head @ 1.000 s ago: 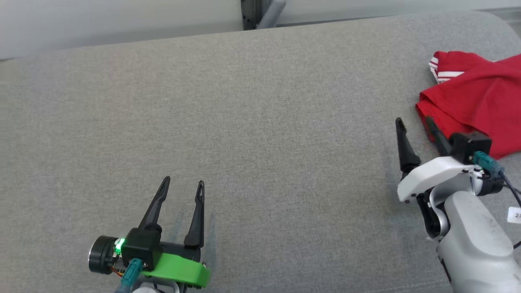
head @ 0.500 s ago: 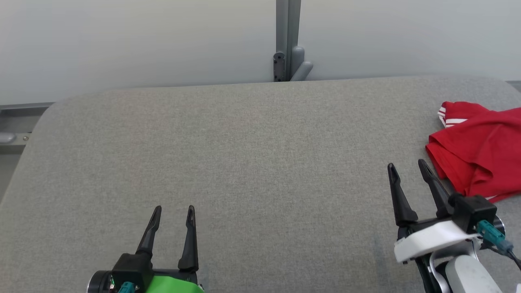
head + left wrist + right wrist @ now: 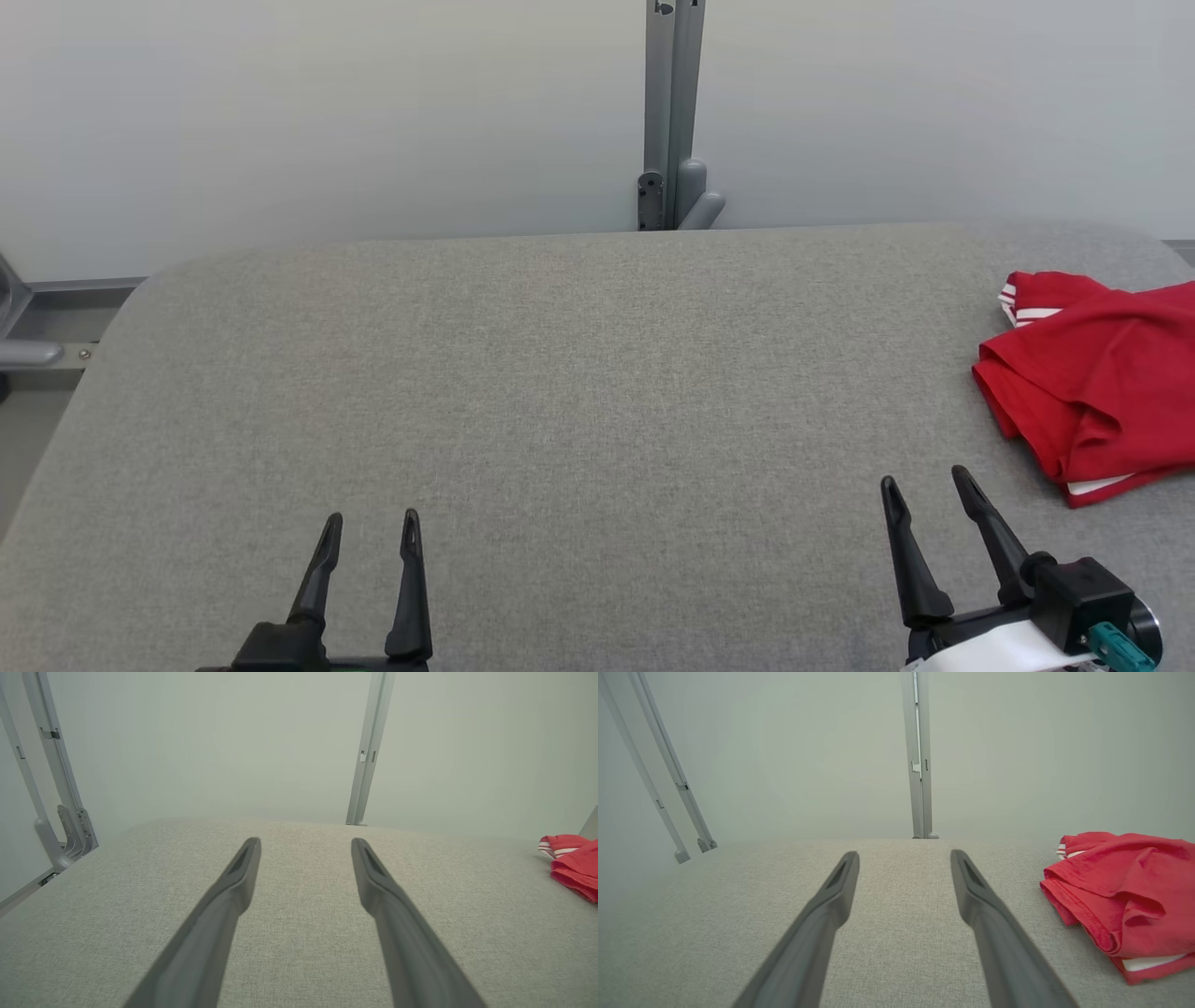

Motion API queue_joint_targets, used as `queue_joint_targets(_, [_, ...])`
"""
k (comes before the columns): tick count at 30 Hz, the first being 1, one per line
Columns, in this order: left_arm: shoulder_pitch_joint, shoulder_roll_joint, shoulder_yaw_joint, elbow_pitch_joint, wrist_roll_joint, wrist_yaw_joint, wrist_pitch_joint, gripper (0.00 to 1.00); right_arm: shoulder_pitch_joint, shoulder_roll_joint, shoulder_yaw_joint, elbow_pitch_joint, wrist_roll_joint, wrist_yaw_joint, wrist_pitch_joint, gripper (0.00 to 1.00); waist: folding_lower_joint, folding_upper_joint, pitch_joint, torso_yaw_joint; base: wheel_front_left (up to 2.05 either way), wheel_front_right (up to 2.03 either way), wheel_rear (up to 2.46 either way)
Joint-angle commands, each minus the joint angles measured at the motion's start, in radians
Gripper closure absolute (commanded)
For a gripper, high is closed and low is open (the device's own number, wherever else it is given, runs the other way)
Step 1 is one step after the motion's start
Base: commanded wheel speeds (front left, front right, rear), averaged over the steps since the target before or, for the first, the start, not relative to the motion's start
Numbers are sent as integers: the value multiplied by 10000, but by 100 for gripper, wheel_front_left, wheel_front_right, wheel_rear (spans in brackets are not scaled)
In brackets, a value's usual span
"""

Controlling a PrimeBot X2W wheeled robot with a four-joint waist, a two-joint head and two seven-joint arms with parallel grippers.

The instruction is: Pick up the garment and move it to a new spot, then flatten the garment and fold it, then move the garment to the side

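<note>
The red garment lies in a loosely folded bundle at the right edge of the grey tabletop, about midway between its near and far sides. Part of the garment runs out past the right border of the head view. A white-striped cuff shows at its far left corner, and a strip of white shows along its near edge.

The right claw sits at the near right of the tabletop, fingers pointing away toward the far side. Its two fingers stand moderately apart with bare grey cloth between them. The garment lies to the right of this claw and a little farther off, near it but not touching. In the right wrist view the bundle lies to the right of the right-hand finger, with a gap of tabletop between them.

The left claw rests at the near left, its fingers likewise parted on nothing, well apart from the garment. From the left wrist, the red cloth appears at the far right edge.

Beyond the tabletop's far edge a grey metal post rises against a pale wall.
</note>
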Motion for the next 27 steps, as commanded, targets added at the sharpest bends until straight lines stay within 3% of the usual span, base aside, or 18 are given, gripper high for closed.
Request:
queue_joint_targets(1, [213,3,54,-55,118,-56,-24,0,175,24,-11,9,-60,-9,-27,0,1,0,-28,-36,0,0,0])
queue_joint_targets(17, [346,4,35,217,339,-297,-24,0,332,240,-123,249,-68,-9,-28,0,1,0,-160,13,0,0,0])
queue_joint_targets(18, [255,0,25,224,291,-267,0,100,199,238,-98,230,-36,0,0,100,1,0,-161,14,0,0,0])
queue_joint_targets(21, [306,0,3,469,281,-271,19,100,238,259,-69,466,-28,0,14,100,1,0,-162,18,0,0,0])
queue_joint_targets(27, [128,20,72,497,-750,-341,141,100,28,221,-199,602,1029,0,286,100,1,0,-119,1,0,0,0])
